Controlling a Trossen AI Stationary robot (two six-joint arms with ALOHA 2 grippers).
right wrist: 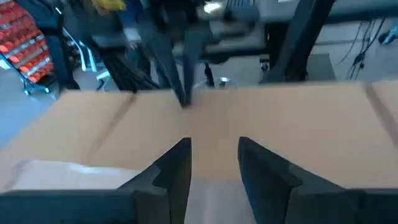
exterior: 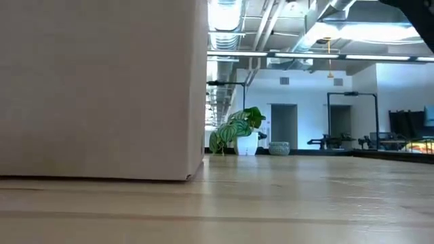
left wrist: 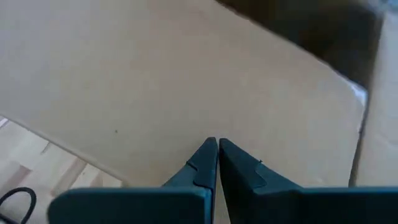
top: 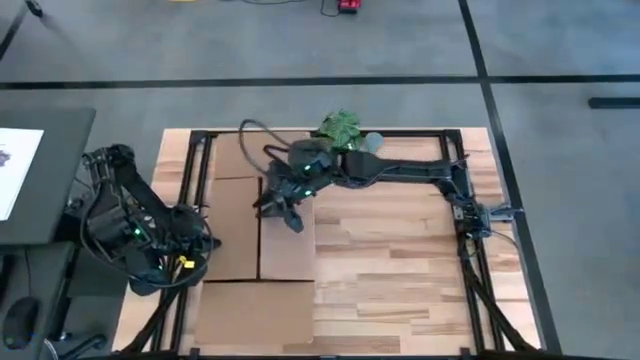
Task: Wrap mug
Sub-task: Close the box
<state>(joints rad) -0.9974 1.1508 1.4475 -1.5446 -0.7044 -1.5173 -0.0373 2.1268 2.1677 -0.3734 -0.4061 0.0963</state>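
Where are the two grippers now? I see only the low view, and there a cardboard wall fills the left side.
Observer: The right gripper is above the cardboard box; its arm reaches across from the table's right side.
Operator: Is it open?
Observer: Yes. The right wrist view shows its fingers apart over a flat cardboard panel.
Operator: And the left one?
Observer: The left gripper is shut and holds nothing. It is by the table's left edge, with cardboard under it.
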